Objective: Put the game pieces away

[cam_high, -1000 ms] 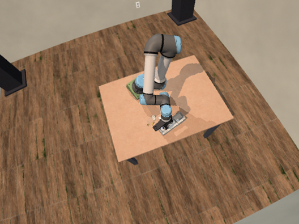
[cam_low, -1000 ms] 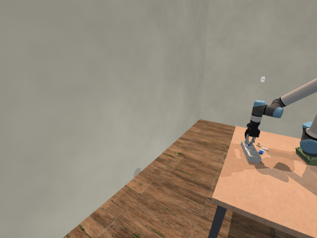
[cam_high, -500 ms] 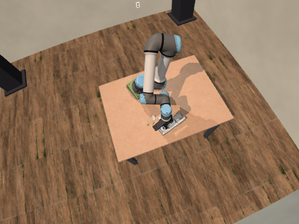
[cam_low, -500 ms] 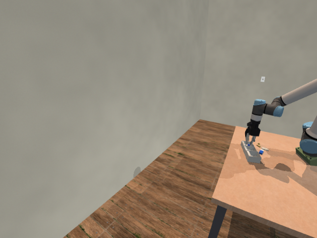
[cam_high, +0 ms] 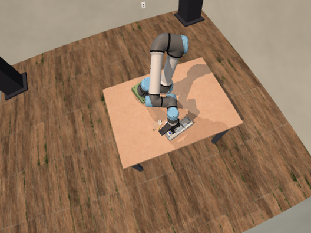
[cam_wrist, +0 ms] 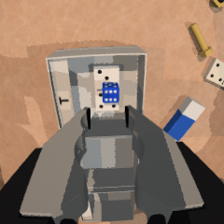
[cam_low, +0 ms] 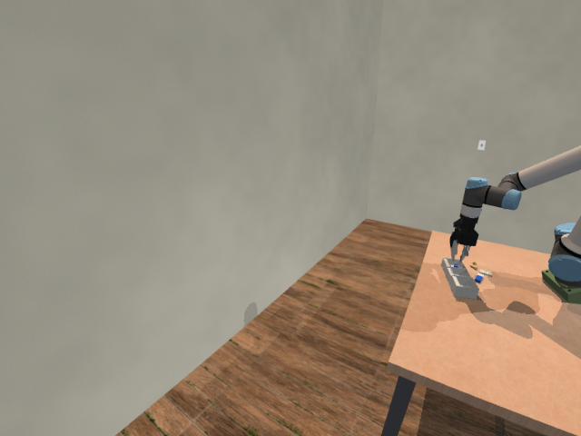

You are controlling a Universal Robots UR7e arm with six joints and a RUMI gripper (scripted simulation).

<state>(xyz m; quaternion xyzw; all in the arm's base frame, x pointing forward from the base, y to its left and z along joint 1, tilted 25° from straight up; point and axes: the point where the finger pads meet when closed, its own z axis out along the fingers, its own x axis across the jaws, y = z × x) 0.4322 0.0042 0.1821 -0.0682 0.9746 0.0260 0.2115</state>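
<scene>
Above the grey T-marked bin (cam_wrist: 56, 84), the two-jaw gripper (cam_wrist: 107, 114) stands slightly apart, empty; it should rise straight, leaving the blue die (cam_wrist: 110, 92) inside.

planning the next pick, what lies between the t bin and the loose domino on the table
In the wrist view, a blue-and-white eraser lies on the table between the T bin and the loose domino; nothing else shows there.
</scene>
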